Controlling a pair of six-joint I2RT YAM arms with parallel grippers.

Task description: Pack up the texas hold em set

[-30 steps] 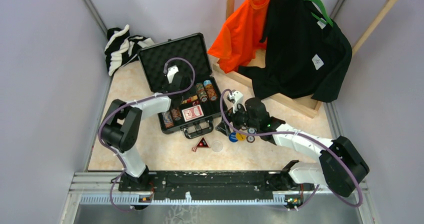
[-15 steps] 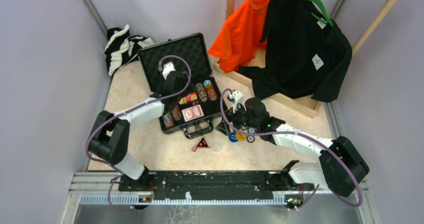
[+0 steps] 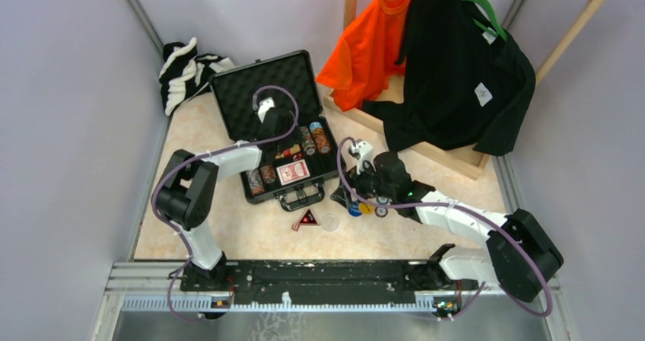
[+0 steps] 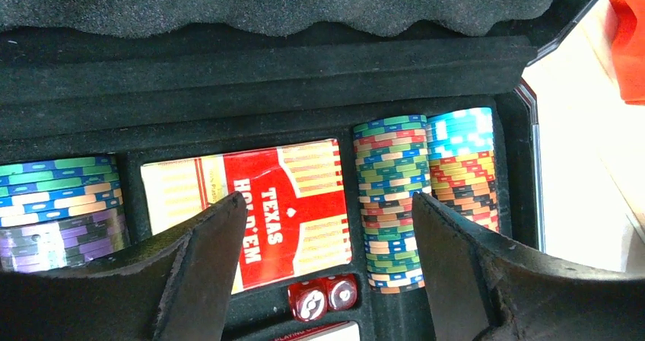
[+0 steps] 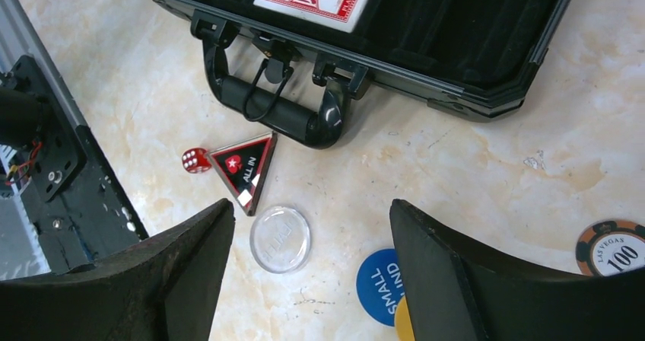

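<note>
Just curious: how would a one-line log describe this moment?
left fingers open over case | right fingers open over clear disc | triangle, blue disc outside case

Top camera: fixed high behind the arm bases, angled down, far enough back to take in the whole table. Left wrist camera: very close, facing into the open briefcase, poker chips filling part of the frame. Right wrist camera: close, looking down on the handle and triangle. All three views share the briefcase.
</note>
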